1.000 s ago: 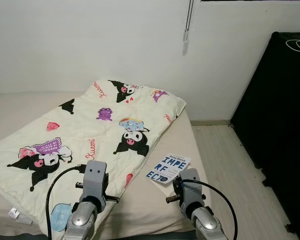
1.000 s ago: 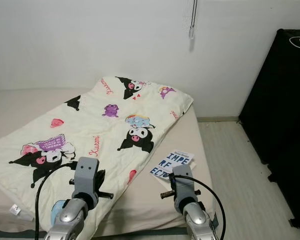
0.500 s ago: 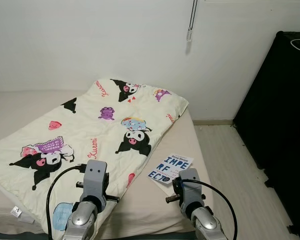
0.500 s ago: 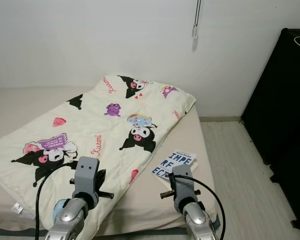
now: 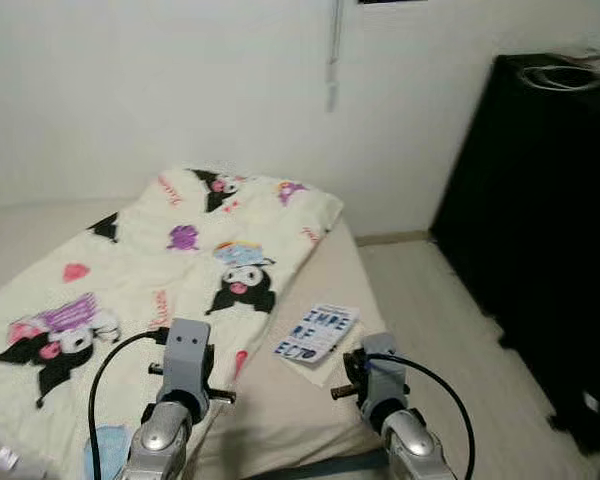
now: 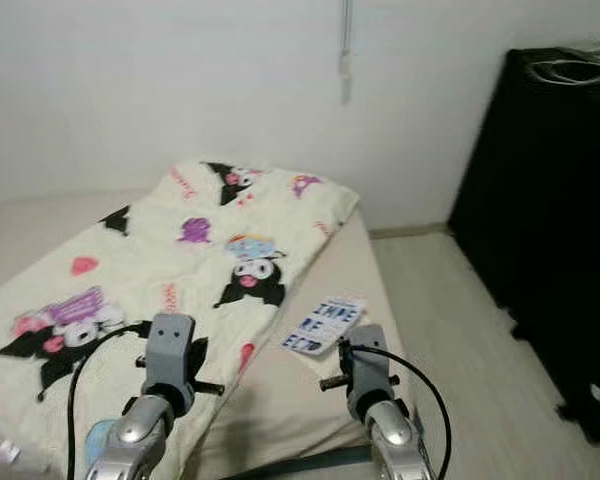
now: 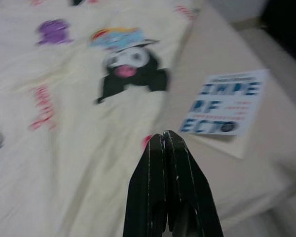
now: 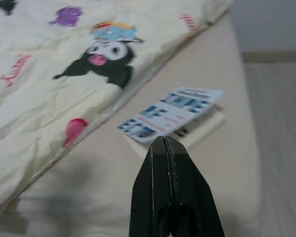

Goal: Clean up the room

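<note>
Bedding occupies most of the head view: a cream quilt printed with black cartoon characters, purple figures and pink hearts (image 5: 150, 280) lies spread over a beige mattress (image 5: 365, 300), running from about 8 o'clock up toward 12 o'clock, where its far end meets the white wall (image 5: 160, 90). A white book with large blue lettering on its cover (image 5: 317, 332) lies flat on the bare mattress just beside the quilt's edge, near 5 o'clock of picture centre; in the wrist views it rests on a slightly larger cream sheet or cover that juts out beneath it. The head views are slightly blurred.

The left gripper (image 7: 164, 140) hangs above the quilt's near edge with its two black fingers pressed together, holding nothing. From it the book lies to the right, apart from the fingertips. The right gripper (image 8: 163, 143) has its fingers likewise closed and empty; it sits over bare mattress just short of the book, which lies dead ahead at 12 o'clock. Both silver arms (image 5: 175, 400) rise from the lower edge of the head view, each trailing a black cable.

A tall black cabinet (image 5: 540, 230) stands at 3 o'clock on pale wood flooring (image 5: 450, 330), with a white cord (image 5: 555, 75) coiled on its top. A thin blind cord with a small pull (image 5: 333, 60) hangs against the wall at 12 o'clock
</note>
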{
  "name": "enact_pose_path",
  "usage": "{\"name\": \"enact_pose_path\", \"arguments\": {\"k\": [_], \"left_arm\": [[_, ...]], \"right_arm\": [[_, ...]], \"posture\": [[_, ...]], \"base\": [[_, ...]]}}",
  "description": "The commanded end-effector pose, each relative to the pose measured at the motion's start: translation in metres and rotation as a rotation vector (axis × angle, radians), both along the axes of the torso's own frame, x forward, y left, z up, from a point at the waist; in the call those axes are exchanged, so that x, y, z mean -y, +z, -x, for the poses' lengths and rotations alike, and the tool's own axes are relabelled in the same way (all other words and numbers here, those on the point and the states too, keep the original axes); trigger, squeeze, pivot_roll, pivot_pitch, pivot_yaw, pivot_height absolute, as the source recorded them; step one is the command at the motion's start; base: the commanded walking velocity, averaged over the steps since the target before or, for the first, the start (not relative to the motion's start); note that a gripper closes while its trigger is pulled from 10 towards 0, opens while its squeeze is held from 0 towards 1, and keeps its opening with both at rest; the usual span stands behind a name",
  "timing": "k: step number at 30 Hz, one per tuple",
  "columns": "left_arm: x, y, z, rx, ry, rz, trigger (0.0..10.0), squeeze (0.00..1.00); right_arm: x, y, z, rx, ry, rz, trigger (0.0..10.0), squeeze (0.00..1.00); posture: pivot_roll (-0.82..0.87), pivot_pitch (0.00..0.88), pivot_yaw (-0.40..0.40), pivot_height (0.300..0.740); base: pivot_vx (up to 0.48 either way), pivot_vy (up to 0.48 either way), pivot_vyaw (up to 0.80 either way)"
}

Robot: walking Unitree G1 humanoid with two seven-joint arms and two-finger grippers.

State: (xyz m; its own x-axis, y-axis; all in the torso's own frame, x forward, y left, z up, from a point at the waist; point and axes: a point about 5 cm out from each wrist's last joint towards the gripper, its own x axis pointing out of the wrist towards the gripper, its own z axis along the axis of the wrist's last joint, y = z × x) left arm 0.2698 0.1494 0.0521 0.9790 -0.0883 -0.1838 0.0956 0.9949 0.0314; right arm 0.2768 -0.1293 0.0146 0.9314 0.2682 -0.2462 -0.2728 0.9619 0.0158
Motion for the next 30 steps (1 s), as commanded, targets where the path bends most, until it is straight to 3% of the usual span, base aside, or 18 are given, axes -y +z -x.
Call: {"name": "enact_pose_path", "arguments": {"k": [1, 23, 30], "left_arm": [[-0.0013, -0.0022, 0.0028, -0.009, 0.004, 0.002, 10.0, 0.0], [-0.0028, -0.0012, 0.0037, 0.002, 0.012, 0.01, 10.0, 0.0], [-0.0037, -0.0004, 0.0029, 0.006, 0.025, 0.02, 10.0, 0.0]], "right_arm": [[0.0018, -0.0021, 0.0025, -0.007, -0.012, -0.011, 10.0, 0.0], [0.0004, -0.001, 0.0028, 0.002, 0.005, 0.013, 10.0, 0.0], [-0.0036, 0.0004, 0.0033, 0.024, 0.041, 0.043, 10.0, 0.0]], "posture": [[-0.04, 0.102, -0.004, 0.737], [-0.04, 0.104, -0.004, 0.737], [-0.04, 0.104, -0.006, 0.737]], "base": [[0.0, 0.0, -0.8], [0.0, 0.0, 0.0], [0.0, 0.0, 0.8]]}}
